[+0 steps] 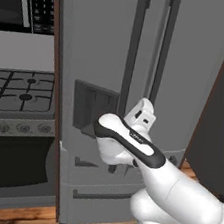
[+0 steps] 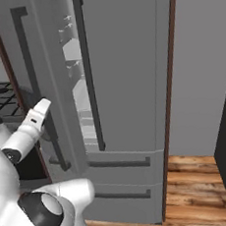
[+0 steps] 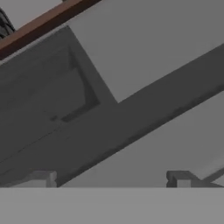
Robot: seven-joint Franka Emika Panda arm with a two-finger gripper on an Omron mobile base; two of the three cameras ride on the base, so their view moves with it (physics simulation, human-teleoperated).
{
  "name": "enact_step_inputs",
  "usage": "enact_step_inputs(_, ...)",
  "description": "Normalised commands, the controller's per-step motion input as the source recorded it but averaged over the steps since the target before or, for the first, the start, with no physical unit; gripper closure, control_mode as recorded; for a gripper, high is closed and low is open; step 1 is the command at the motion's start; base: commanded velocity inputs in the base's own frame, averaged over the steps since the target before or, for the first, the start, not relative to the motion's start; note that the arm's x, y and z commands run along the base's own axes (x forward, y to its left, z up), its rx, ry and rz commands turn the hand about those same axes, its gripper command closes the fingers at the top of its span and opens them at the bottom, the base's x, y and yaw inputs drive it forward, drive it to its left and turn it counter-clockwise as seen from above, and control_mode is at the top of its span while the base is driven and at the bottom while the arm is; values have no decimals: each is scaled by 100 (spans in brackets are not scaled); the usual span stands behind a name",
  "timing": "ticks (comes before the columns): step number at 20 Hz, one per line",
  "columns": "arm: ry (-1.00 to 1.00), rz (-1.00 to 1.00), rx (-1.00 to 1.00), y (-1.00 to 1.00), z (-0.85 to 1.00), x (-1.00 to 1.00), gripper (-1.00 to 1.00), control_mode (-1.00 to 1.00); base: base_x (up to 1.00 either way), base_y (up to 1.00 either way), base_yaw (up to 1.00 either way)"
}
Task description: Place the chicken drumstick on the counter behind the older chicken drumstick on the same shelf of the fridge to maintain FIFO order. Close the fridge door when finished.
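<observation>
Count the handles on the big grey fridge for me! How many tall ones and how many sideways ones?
Tall door handles: 2
Sideways drawer handles: 2
Total: 4 handles on the fridge

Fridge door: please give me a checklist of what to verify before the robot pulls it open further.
1. Gripper open: ok.
2. Left door handle lies ahead of the fingertips: ok.
3. Handle centred between them: cannot tell, it runs at a slant in the hand view.
4. Left door ajar, shelves seen through the gap: ok.
5. Right door shut: ok.
</observation>
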Motion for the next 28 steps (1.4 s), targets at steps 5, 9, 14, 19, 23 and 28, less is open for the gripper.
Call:
enact_step_inputs(5,0,-24,-2,0,46,53,-100,-100,0,0,0)
enact_step_inputs(9,0,-21,-3,4,41,71,-100,-100,0,0,0)
enact_step_inputs(14,-3,-19,-3,9,38,55,-100,-100,0,0,0)
enact_step_inputs(19,-5,-16,-3,14,31,46,-100,-100,0,0,0)
enact_step_inputs(23,-7,-15,-3,7,19,52,-100,-100,0,0,0)
enact_step_inputs(28,-6,-15,-1,2,5,77,-100,-100,0,0,0)
